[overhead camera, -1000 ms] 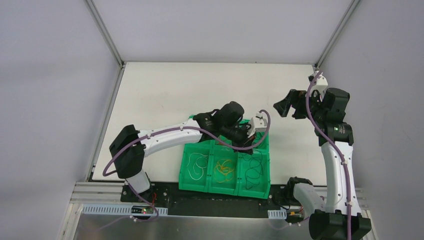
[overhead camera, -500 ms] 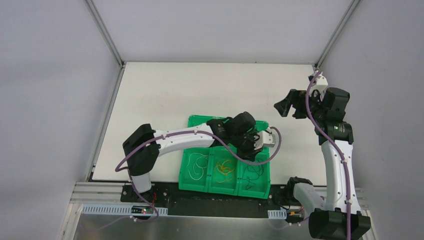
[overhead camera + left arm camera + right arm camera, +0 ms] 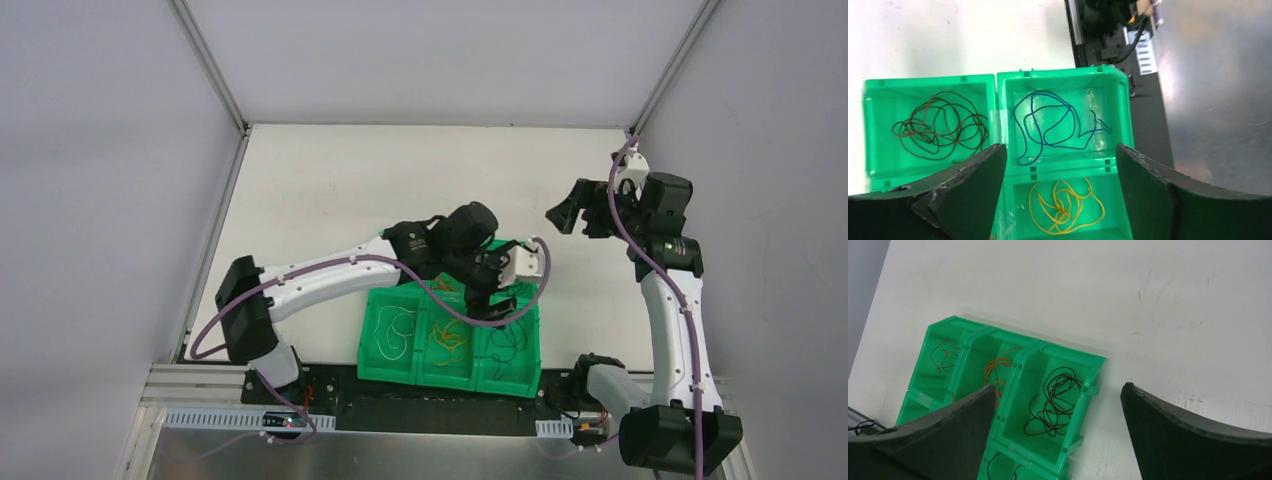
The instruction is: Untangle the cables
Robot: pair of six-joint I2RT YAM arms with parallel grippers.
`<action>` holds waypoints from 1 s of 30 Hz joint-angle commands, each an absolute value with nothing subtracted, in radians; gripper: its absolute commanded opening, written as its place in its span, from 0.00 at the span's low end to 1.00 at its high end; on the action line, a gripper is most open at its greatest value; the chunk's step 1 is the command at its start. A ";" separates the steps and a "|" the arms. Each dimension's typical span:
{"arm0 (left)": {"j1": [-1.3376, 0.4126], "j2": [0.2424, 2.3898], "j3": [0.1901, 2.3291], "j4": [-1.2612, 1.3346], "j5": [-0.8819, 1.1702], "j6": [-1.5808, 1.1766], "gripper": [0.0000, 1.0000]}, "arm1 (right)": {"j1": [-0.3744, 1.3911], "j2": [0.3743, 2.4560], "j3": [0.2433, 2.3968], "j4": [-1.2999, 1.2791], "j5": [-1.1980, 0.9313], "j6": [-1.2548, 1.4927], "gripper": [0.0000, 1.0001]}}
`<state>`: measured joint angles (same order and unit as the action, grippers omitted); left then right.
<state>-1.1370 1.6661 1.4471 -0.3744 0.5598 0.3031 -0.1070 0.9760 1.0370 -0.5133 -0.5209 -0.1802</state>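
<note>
Left gripper point(image 3: 1060, 150): held wide, empty — over the green bins point(image 3: 1058, 76).
Right gripper point(image 3: 1058, 387): spread wide, nothing held.
Blue cable point(image 3: 1053, 125): coiled alone in one compartment.

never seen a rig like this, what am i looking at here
Two robot arms are bolted at the near edge of a table. One picture looks down from above; the other two come from cameras on each wrist, so the dark shapes below are that arm's own fingers. On the table sit green bins holding loose wire: blue wire, yellow wire and brown wire in the left wrist view, orange wire in the right. The left end effector hangs over the bins; the right end effector is off to the side. Both are open, holding nothing.
</note>
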 commanded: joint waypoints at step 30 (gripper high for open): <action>0.193 1.713 1.698 -0.934 0.411 0.006 0.99 | -0.114 1.362 1.184 -0.548 -0.432 -0.153 0.99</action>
